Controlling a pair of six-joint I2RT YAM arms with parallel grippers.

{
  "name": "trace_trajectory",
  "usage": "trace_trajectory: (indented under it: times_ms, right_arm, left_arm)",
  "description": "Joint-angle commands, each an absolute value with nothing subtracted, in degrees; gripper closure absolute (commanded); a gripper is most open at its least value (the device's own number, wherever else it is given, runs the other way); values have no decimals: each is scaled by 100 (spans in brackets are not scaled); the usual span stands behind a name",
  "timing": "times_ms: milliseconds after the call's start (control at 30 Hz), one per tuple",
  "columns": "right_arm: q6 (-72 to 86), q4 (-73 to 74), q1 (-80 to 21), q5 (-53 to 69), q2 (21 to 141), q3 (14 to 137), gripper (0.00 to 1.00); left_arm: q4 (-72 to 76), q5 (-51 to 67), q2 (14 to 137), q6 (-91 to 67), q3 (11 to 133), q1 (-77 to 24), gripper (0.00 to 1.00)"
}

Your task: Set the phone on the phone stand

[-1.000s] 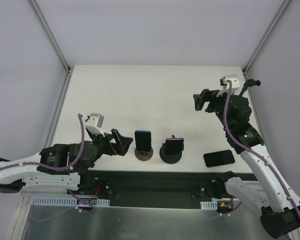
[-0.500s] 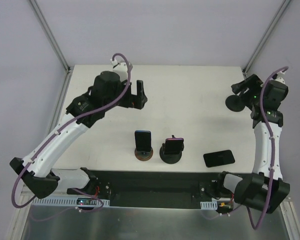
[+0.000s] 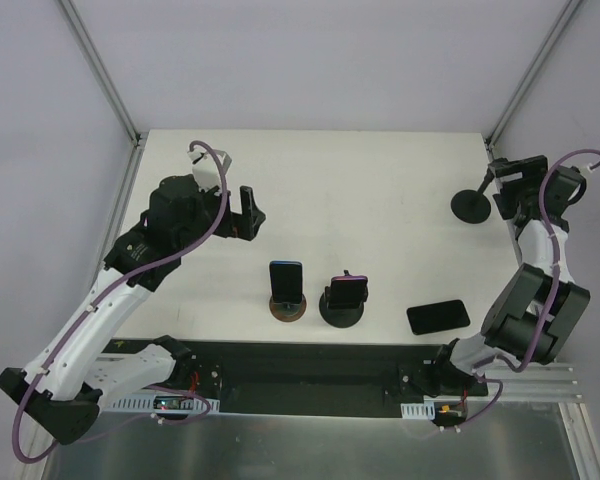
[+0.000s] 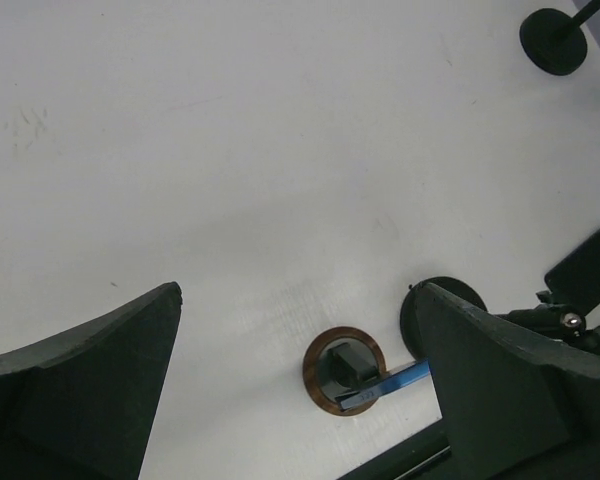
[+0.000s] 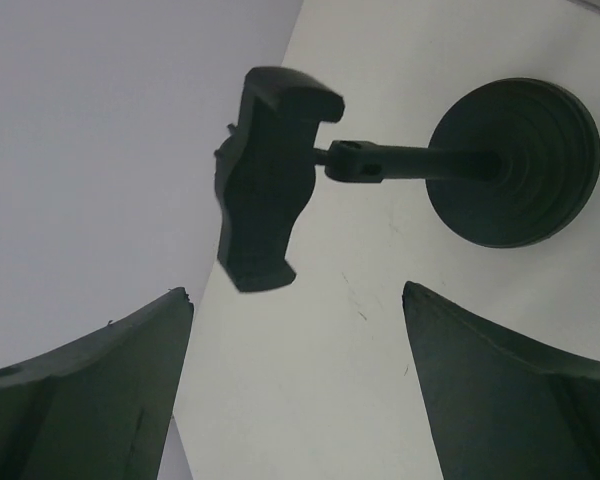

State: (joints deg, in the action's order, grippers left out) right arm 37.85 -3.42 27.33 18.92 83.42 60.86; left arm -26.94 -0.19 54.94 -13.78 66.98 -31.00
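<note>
On white table (image 3: 380, 170), grey walls (image 3: 330, 60) round, phone (image 3: 438, 316) lies flat; L tool (image 4: 298, 292), R tool (image 5: 295, 292) apart.

Near the table (image 3: 360, 170) front, left stand (image 3: 288, 309) and middle stand (image 3: 341, 314) sit side by side, both loaded, loose phone (image 3: 438, 316) flat to their right, empty stand (image 3: 471, 205) farther back by the right edge.

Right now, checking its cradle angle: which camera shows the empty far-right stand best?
Right wrist: the empty stand fills the frame, cradle, stem and base clear. Top external and left wrist show it small, distant.
</note>
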Motion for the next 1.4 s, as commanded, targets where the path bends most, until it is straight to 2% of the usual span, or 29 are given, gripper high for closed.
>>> trace_trajectory:
  times_ms: [0, 100, 400, 433, 500, 533, 600, 633, 667, 867, 1100, 1267, 1367]
  right_arm:
    - [4403, -1248, 2681, 1802, 8814, 6644, 12]
    - [4614, -1204, 2628, 1775, 9254, 6943, 16]
    - [5192, -1380, 2364, 1520, 9571, 7022, 46]
    - [5351, -1476, 2321, 1564, 9597, 6996, 58]
    - [5658, -1599, 2242, 1652, 9563, 6865, 69]
    - [5695, -1643, 2128, 1644, 9458, 6829, 78]
    - [5870, -1644, 1978, 1574, 9317, 6768, 88]
    - [5923, -1652, 1795, 1538, 9168, 6689, 97]
    - [5985, -1661, 1680, 1477, 9080, 6654, 99]
    - [5871, -1389, 152, 327, 8526, 6636, 99]
    - [5871, -1055, -1755, -1667, 8376, 6531, 99]
    - [6284, -985, -2416, -2337, 8402, 6381, 99]
    - [6302, -897, -2715, -2592, 8437, 6451, 94]
  left_arm:
    - [-1952, -88, 5458, -914, 6267, -3024, 1]
    - [-1749, 200, 5449, -1002, 5959, -2910, 3]
    - [-1670, 36, 5528, -1046, 5695, -2927, 6]
    - [-1661, 35, 5528, -1063, 5661, -2927, 6]
    - [-1626, 26, 5485, -1072, 5625, -2935, 6]
    - [-1609, 35, 5467, -1090, 5608, -2927, 6]
    - [-1600, 35, 5423, -1090, 5599, -2927, 6]
    - [-1565, 35, 5405, -1107, 5581, -2927, 6]
    - [-1564, 26, 5379, -1107, 5572, -2918, 5]
    - [-1503, 35, 5300, -1134, 5502, -2839, 5]
    - [-1450, -264, 5116, -1090, 5406, -2830, 5]
    - [-1406, -316, 4957, -1090, 5353, -2830, 5]
    - [-1397, -282, 4931, -1107, 5353, -2830, 5]
